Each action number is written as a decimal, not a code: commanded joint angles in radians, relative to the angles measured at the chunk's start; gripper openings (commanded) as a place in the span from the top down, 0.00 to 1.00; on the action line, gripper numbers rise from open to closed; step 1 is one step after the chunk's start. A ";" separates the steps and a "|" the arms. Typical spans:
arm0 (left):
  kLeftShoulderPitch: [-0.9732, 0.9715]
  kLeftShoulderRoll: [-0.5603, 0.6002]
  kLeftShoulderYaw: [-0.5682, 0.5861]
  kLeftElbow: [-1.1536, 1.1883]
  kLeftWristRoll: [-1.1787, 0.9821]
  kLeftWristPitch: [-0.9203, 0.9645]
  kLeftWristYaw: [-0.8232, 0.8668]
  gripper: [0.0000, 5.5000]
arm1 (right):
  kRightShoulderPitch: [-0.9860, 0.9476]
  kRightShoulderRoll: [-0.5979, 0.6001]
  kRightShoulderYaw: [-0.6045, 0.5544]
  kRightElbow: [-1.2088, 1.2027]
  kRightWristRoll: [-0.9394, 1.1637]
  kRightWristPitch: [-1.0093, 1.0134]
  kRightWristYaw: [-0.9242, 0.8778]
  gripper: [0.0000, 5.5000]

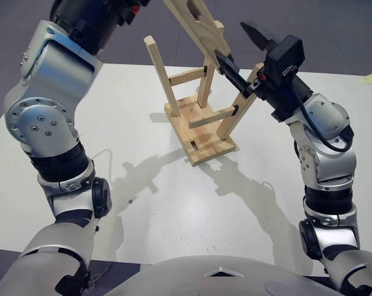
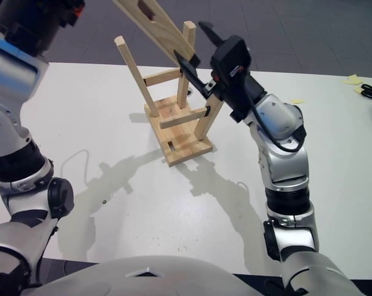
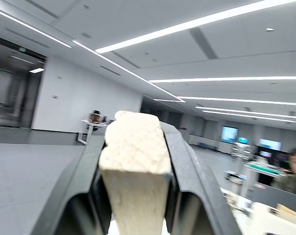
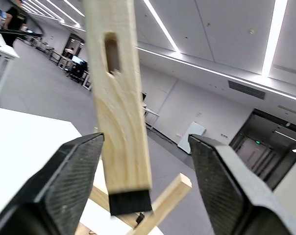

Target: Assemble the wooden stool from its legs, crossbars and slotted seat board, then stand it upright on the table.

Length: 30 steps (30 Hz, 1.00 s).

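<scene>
The stool stands upside down in the middle of the table. Its slotted seat board (image 1: 206, 147) lies flat, with three legs (image 1: 159, 73) pointing up, two of them joined by a crossbar, the third with a crossbar free at one end. A fourth wooden leg (image 1: 204, 28) with a slot hangs slanted above them, its lower end by the top of the far leg. My left gripper (image 3: 135, 134) is shut on its upper end, up high. My right gripper (image 1: 242, 53) is open, its fingers (image 4: 64, 186) on either side of the leg's lower end (image 4: 118, 112).
The white table (image 1: 173, 203) has bare room in front of and on both sides of the stool. Yellow notes (image 2: 352, 80) and small dark items (image 2: 371, 91) lie at its far right edge.
</scene>
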 commanded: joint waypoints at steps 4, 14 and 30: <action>-0.085 0.076 0.150 0.083 0.062 -0.093 0.019 0.81 | -0.056 -0.007 -0.064 0.066 -0.023 0.015 -0.062 0.22; -0.084 0.252 0.435 0.181 -0.167 -0.094 -0.005 0.81 | -0.082 -0.029 -0.160 0.235 -0.172 0.020 -0.282 0.02; 0.183 0.298 0.289 0.034 -0.023 -0.071 -0.139 0.81 | 0.039 -0.065 -0.089 0.194 -0.127 0.201 -0.139 0.02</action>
